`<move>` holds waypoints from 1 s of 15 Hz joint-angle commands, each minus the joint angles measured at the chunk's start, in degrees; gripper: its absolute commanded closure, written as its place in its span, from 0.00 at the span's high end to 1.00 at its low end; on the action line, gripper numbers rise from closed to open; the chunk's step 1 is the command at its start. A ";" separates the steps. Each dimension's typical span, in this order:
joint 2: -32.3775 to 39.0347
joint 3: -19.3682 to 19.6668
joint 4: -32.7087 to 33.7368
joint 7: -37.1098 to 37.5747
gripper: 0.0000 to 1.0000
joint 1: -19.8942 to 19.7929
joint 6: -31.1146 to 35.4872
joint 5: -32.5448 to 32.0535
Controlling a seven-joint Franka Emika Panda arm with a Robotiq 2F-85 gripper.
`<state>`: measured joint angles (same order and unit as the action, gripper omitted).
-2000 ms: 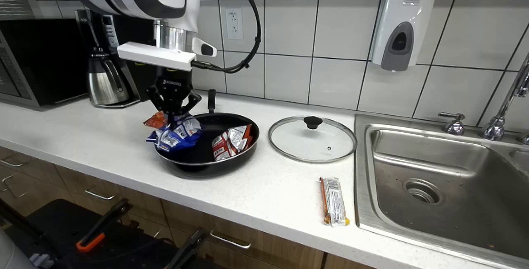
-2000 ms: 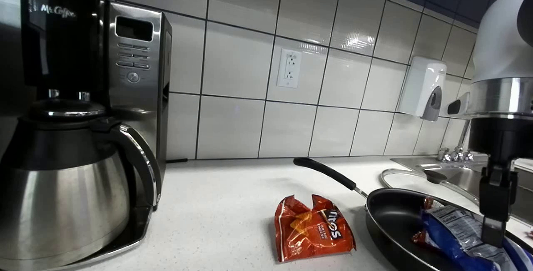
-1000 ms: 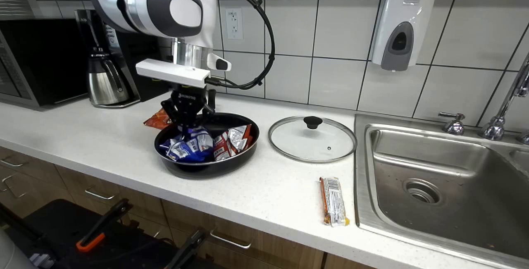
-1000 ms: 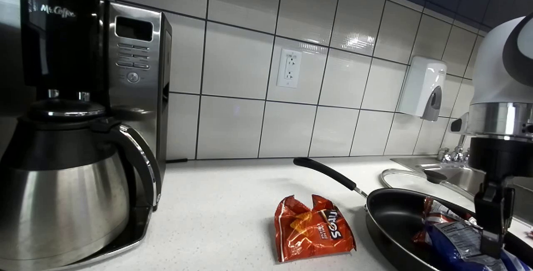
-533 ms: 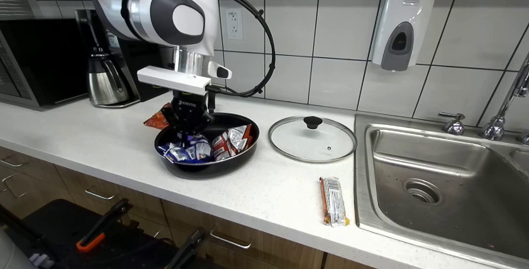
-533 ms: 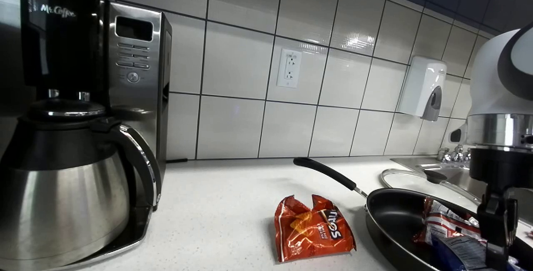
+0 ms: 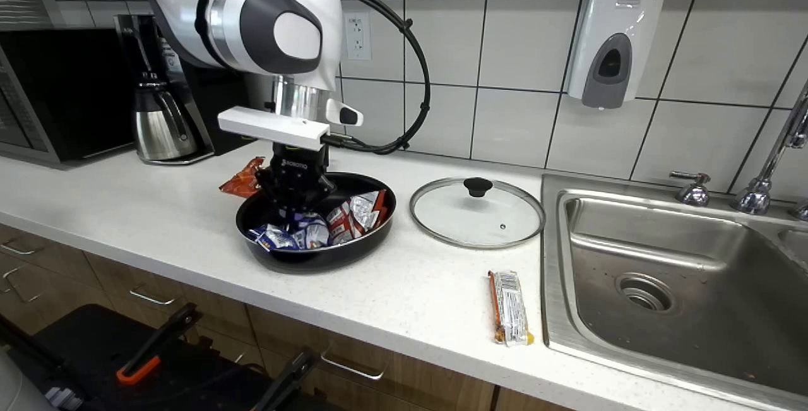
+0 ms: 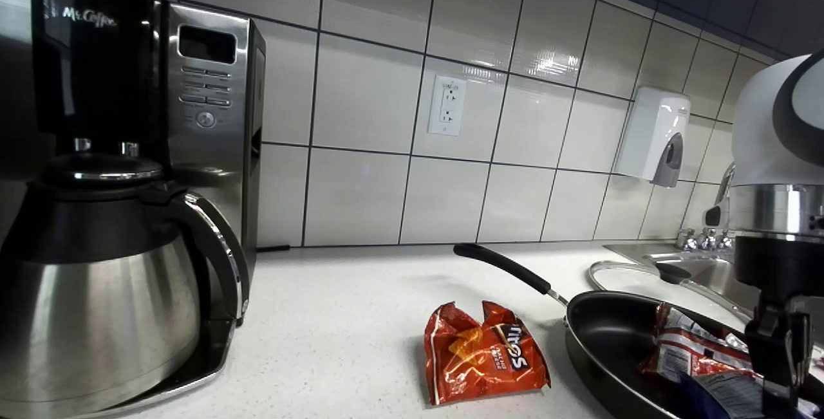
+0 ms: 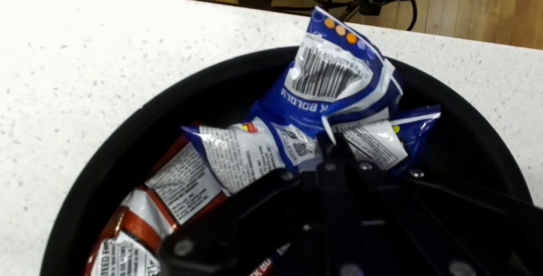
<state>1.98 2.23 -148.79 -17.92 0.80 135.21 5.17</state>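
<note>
Since two seconds ago, the blue bag (image 9: 288, 112) has been lowered from over the side of the black pan (image 7: 315, 261) down into it. Its crumpled middle is gripped by the jaws, which are drawn together on the wrapper with hardly any gap (their very tips are partly hidden by folds in the wrist view). Beside it in the same pan, a red-and-white bag (image 7: 356, 216) is partly overlapped by it when seen from the wrist. An orange chip bag (image 8: 486, 358) is seen on the worktop (image 7: 410, 291) just beside the pan, while a glass lid (image 7: 467, 218) and a wrapped bar (image 7: 510, 308) are spread between pan and sink (image 7: 558, 285).
</note>
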 commanded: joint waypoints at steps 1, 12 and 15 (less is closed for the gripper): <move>0.82 -0.31 0.35 2.97 0.00 -0.95 0.46 -2.19; -0.48 -1.19 0.49 0.90 0.85 -0.56 -0.43 0.58; -0.97 -1.63 0.62 0.65 1.00 -0.36 -0.59 1.61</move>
<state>2.43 1.68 -148.47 -16.77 0.72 135.28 5.25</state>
